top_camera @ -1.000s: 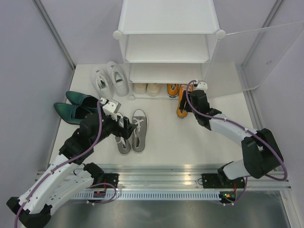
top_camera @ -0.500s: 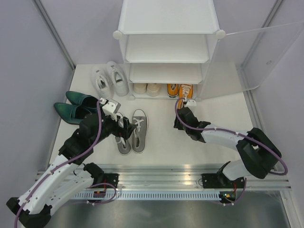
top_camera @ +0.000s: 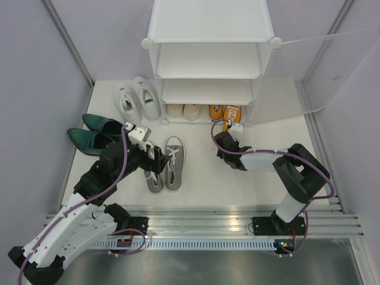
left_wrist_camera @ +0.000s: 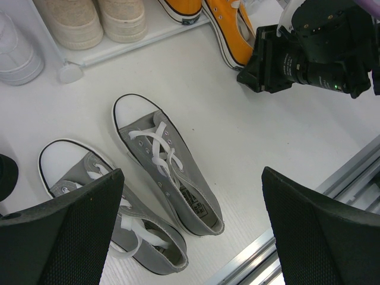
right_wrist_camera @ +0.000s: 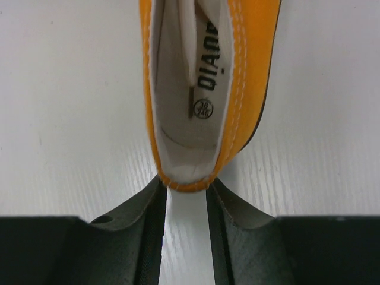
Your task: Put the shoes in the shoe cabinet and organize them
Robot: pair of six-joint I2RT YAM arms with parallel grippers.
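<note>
Your right gripper [right_wrist_camera: 187, 190], jaws barely parted, butts the orange shoe [right_wrist_camera: 249, 71]: push squarely into the shoe cabinet [top_camera: 211, 21]; left gripper [left_wrist_camera: 191, 172] hangs wide

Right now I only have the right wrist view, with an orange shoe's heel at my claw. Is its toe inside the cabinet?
Observer: Yes. The orange shoe has its toe on the bottom shelf of the cabinet; the heel sticks out past the front edge.
Operator: Where's the other one?
Observer: Its mate sits on that shelf, just to its left.
Operator: Anything else in there?
Observer: The cream pair, further left on the same shelf.
</note>
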